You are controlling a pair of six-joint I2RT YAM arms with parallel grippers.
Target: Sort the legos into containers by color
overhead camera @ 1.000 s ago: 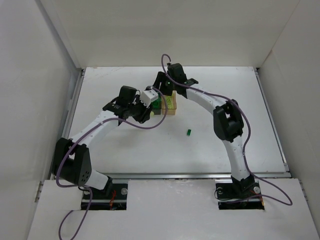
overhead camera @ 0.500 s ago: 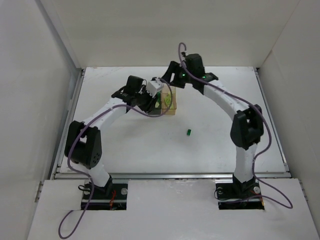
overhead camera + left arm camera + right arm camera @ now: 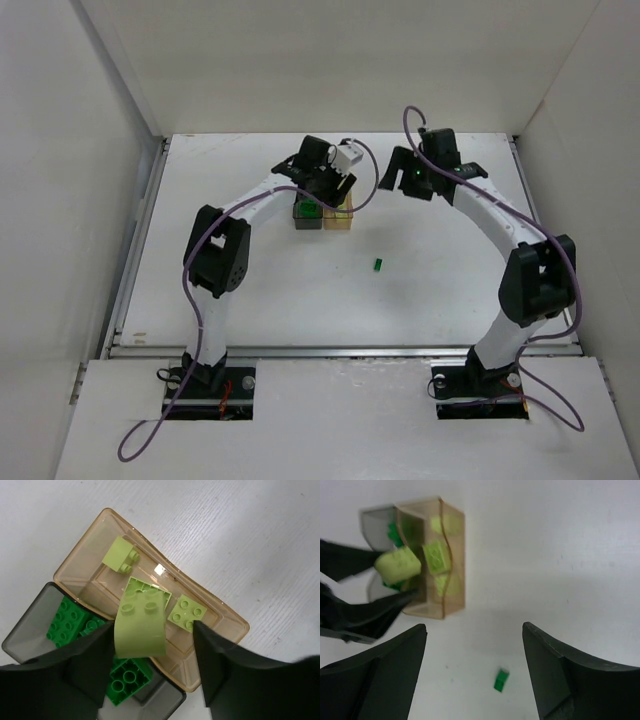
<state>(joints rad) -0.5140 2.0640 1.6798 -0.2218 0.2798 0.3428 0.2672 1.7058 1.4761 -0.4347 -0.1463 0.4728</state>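
The grey box [image 3: 30, 630] holds dark green legos [image 3: 67, 622]. The tan box [image 3: 222, 611] beside it holds three pale yellow-green legos [image 3: 120, 554]. My left gripper [image 3: 152, 627] hovers over both boxes [image 3: 322, 198] with its jaws wide apart. A pale curved lego [image 3: 142, 622] sits between them, against the left finger and apart from the right one. It also shows in the right wrist view [image 3: 397, 565]. My right gripper [image 3: 474, 626] is open and empty, above the table right of the boxes [image 3: 398, 178]. One dark green lego [image 3: 501, 680] lies loose on the table [image 3: 378, 264].
The two boxes stand side by side near the table's far middle, grey [image 3: 306, 216] on the left and tan [image 3: 341, 216] on the right. White walls enclose the table on three sides. A metal rail [image 3: 340, 350] runs along the near edge.
My left arm has swung right and farther out, so its gripper is now over the boxes. My right gripper has pulled back from the boxes to the right.
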